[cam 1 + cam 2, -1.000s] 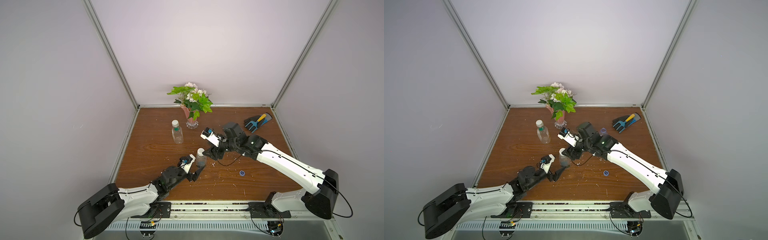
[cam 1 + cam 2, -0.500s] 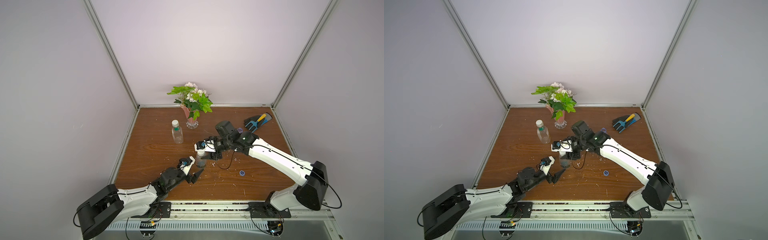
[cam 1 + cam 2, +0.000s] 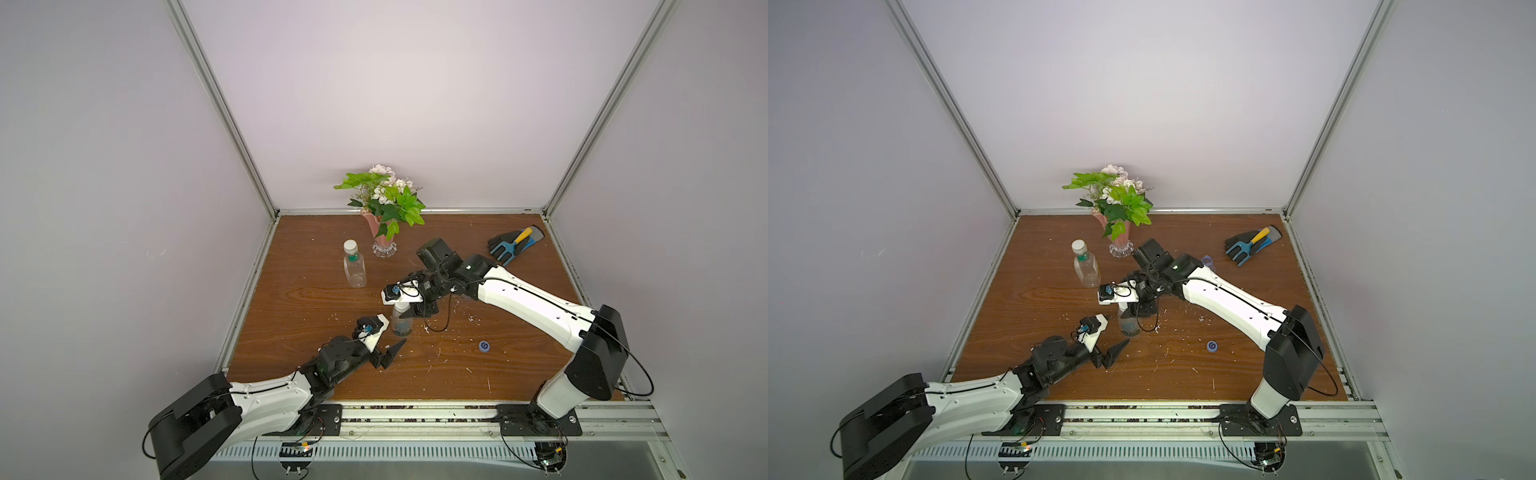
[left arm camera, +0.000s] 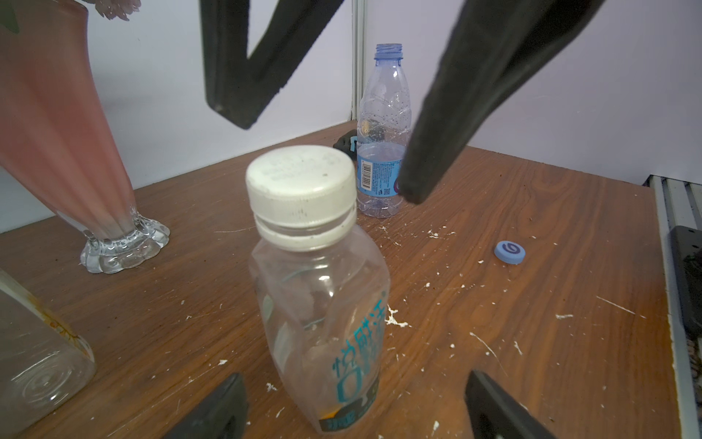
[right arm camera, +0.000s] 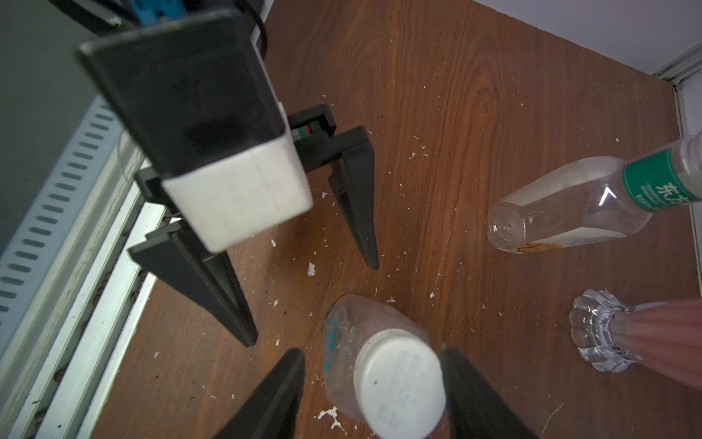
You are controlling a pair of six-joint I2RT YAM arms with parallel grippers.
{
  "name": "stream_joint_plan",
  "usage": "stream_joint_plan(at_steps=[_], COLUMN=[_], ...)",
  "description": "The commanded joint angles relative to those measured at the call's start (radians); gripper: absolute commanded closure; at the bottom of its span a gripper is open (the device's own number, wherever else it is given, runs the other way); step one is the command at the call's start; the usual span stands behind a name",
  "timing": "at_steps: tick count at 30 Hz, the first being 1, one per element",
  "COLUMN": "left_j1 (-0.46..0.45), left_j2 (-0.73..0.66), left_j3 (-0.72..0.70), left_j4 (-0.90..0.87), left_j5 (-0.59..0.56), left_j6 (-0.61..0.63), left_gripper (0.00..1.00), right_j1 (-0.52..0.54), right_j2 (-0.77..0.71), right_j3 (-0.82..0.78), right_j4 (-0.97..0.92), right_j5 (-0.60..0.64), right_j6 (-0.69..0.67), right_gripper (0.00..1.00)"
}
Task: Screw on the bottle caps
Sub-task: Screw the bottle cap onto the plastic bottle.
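Right wrist cam is the useful one here tbh. The right gripper (image 5: pixel 372 353) hangs pointing down over the dark-labelled bottle (image 5: pixel 338 334), jaws apart on either side of the white cap (image 5: pixel 399 387) sitting on its neck. One finger (image 5: pixel 471 395) is right at the cap's rim and the other has a clear gap, so it's loose, not clamped. The frame edge cuts off part of the cap.

Both top views partly hide that cap under the right wrist camera (image 3: pixel 401 292). You only get the cap's lower part and the bottle below it, near the middle of the table (image 3: pixel 311 299). The blue-labelled bottle (image 4: pixel 383 125) shows whole and uncapped in the left wrist cam, but in a top view only its open mouth peeks past the right arm (image 3: pixel 1225 299).

The squarish bottle (image 3: pixel 354 268) stands capped at 10 o'clock on the table. The blue cap (image 3: pixel 484 345) lies loose at 4 o'clock. The vase (image 3: pixel 382 237) is at 11 and the glove (image 3: pixel 513 245) at 2.

The left arm (image 3: pixel 270 395) comes in low from 7 o'clock, stretched nearly flat. The left gripper (image 5: pixel 310 304) is spread wide with nothing in it, tips just short of the middle bottle. The right arm rises from 4 o'clock, arcs over and bends down onto the bottle from its 1 o'clock side.
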Motion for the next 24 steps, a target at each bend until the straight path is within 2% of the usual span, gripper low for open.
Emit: stream_joint_plan(at_steps=[1,24], left_j1=[0.009,0.009], left_j2=[-0.012,-0.002], left_j3=[-0.011,-0.008], left_j4=[-0.009,-0.010], left_j5=[0.007,0.001], left_j6=[0.012,0.015], left_gripper=[0.10,0.09], right_j1=[0.002,-0.019], right_j2=[0.010,0.069], right_j3=[0.043,0.084], right_j4=[-0.016,-0.069], right_j5=[0.026,0.026], right_j6=[0.013,0.030], right_gripper=[0.37,0.43])
